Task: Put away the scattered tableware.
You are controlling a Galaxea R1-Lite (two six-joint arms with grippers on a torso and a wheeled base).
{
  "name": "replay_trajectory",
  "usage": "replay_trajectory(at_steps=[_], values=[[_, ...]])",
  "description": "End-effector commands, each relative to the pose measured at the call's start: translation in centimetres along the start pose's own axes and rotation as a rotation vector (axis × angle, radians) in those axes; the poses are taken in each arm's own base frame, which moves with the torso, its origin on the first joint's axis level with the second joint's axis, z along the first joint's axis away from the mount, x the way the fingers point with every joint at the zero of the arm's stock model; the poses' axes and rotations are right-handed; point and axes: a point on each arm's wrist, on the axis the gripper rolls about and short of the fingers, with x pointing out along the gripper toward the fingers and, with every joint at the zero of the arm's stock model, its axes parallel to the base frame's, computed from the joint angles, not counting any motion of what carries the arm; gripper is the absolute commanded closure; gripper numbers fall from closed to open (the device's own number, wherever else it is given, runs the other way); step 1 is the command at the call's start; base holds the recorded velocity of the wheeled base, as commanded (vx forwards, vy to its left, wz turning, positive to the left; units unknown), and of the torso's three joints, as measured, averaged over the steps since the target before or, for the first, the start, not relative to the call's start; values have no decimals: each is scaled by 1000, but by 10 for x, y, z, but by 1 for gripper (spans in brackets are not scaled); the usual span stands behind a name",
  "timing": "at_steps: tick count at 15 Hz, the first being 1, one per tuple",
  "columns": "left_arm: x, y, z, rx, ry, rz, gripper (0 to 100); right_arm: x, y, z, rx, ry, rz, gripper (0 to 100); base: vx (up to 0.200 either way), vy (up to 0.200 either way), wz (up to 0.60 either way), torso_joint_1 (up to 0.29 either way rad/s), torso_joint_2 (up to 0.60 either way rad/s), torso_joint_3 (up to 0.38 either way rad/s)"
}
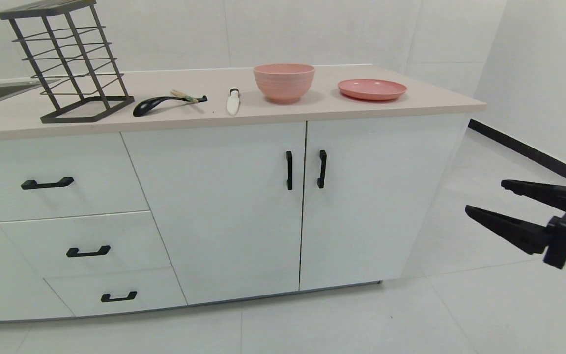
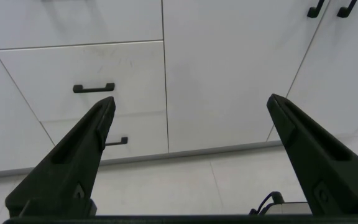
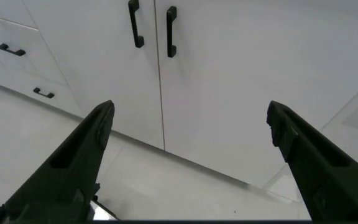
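The tableware lies on the counter (image 1: 410,105). A black spoon (image 1: 148,105) sits just beside the wire rack (image 1: 47,9), with chopsticks (image 1: 184,95) touching its handle. A small white knife (image 1: 233,102) lies between the spoon and the pink bowl (image 1: 284,81). The pink plate (image 1: 371,89) rests near the bowl, toward the counter's right end. Below are two closed doors (image 1: 224,206) and, to their left, three closed drawers (image 1: 91,167). The right gripper (image 1: 485,196) hangs low over the floor, right of the cabinet and well apart from the tableware, its jaws spread wide and holding nothing. The left gripper (image 2: 191,102) points at the lower drawers, low near the floor, its jaws also wide apart and holding nothing.
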Motion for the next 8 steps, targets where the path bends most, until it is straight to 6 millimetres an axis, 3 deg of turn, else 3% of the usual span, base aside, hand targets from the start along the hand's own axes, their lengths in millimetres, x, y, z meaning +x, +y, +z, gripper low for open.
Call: replay_trajectory(at_steps=[1,8], values=[[0,0,0,0,1,0,0,31,-5,-16,23,83,41,0,0,0,0,0,0,0],[0,0,0,-3,0,-6,0,118,-3,-37,-17,28,229,0,0,0,0,0,0,0]])
